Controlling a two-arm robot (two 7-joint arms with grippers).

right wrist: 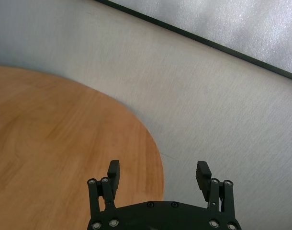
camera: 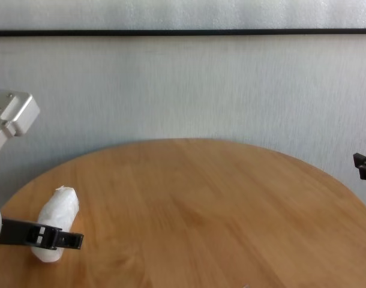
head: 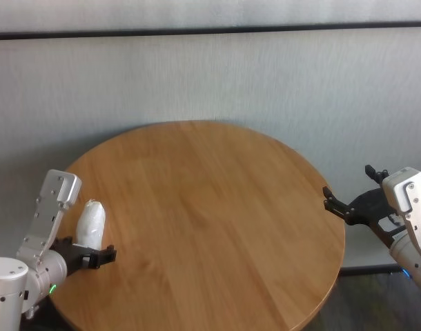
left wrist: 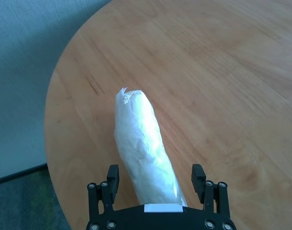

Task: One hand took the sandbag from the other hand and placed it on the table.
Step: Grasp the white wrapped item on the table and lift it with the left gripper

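Left wrist view: the bag [left wrist: 146, 153] lies on the table [left wrist: 222, 72] between the left gripper's [left wrist: 155, 176] open fingers. The right gripper [head: 348, 205], open too, holds nothing. The left grasp is still under way.

Setting: a bare robot test room or lab. Evidence: a round wooden table [head: 217, 207] stands alone against a plain grey wall [head: 210, 76] bearing a dark horizontal strip [head: 210, 31].

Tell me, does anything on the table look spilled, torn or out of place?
Nothing stands out. The white sandbag lies whole on the wooden table near its left edge, between the fingers of the open left gripper. No spill shows. The open right gripper waits beyond the right edge.
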